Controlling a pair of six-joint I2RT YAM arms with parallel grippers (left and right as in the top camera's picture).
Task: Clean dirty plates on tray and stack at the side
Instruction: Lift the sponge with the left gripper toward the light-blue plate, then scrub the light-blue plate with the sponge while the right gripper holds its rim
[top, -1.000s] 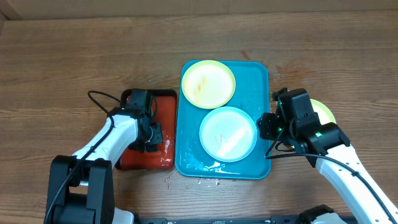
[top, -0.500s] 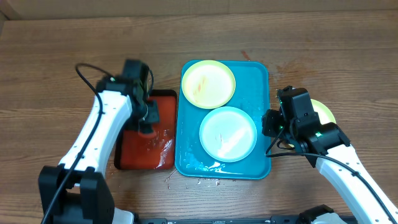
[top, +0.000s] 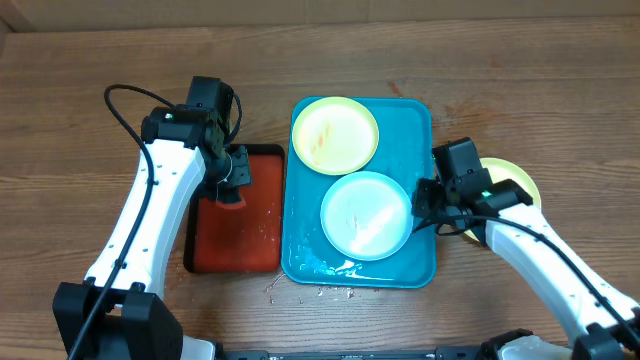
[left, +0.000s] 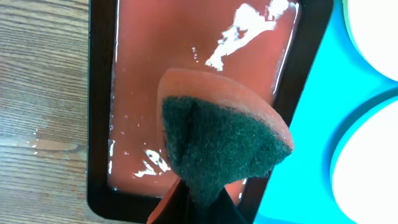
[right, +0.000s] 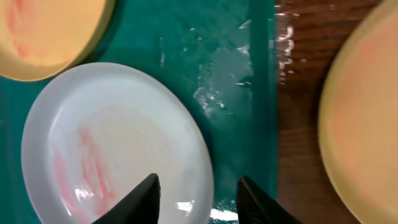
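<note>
The turquoise tray (top: 417, 125) holds a pale yellow-green plate (top: 334, 134) at the back and a light blue-white plate (top: 366, 215) with faint red smears at the front. A second yellow-green plate (top: 518, 176) lies on the table to the right of the tray. My left gripper (top: 231, 185) is shut on a sponge (left: 221, 143), orange with a dark green scrub face, held above the red tray (top: 237, 245). My right gripper (right: 198, 193) is open, its fingers straddling the right rim of the blue-white plate (right: 106, 146).
The red tray with a black rim (left: 102, 124) holds a film of water and sits against the left side of the turquoise tray (left: 311, 118). Wet patches and crumbs lie on the turquoise tray's front edge (top: 340, 268) and on the table (top: 300, 290).
My left arm lifted the sponge out of the red tray and moved it toward the back. My right gripper moved down over the blue-white plate's rim.
</note>
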